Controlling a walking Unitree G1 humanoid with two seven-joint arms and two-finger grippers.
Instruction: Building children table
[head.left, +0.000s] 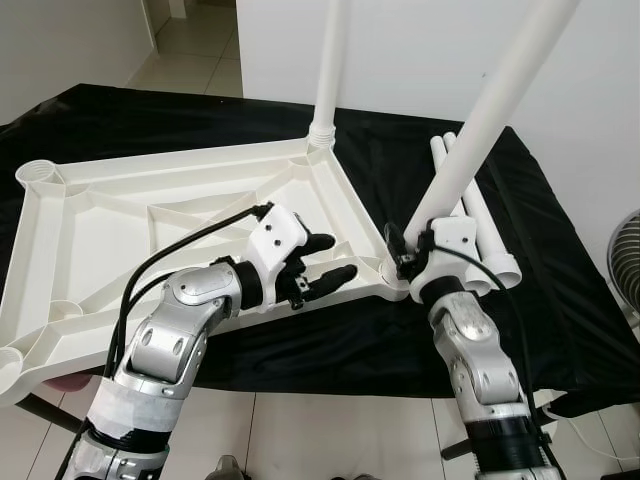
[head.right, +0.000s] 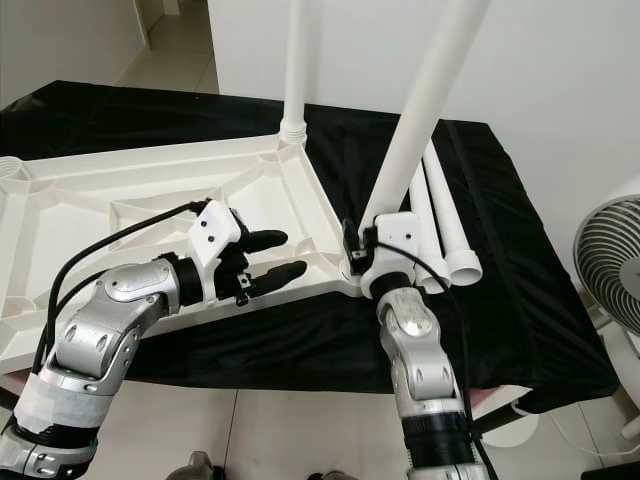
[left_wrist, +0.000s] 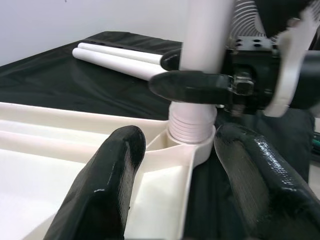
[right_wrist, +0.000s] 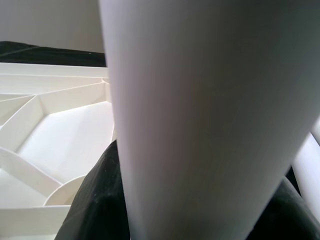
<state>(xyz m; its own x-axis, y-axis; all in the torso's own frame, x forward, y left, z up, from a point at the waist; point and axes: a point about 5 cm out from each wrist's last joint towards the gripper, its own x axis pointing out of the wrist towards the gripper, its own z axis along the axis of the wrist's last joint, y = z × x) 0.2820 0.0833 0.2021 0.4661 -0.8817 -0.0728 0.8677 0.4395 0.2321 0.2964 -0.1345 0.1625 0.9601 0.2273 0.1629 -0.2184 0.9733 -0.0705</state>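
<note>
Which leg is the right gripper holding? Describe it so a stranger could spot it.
On the upside-down white tabletop, find the near right corner. The leg in that socket leans, clamped near its base by the right gripper, unlike the upright far-corner leg and two loose legs on the black cloth.

Upturned tabletop (head.left: 150, 215) on cloth (head.left: 560, 330), two spare legs (head.left: 480, 225) right, perhaps touching.

Black cloth (head.left: 560, 300) draped over the whole table, hanging past the near edge; lying on it, upside down, a white ribbed plastic tabletop (head.left: 110, 230) taking up the left and middle, one near corner jutting beyond the cloth's edge; just right of that, two loose white legs (head.right: 445, 225) side by side, flat on the cloth.
</note>
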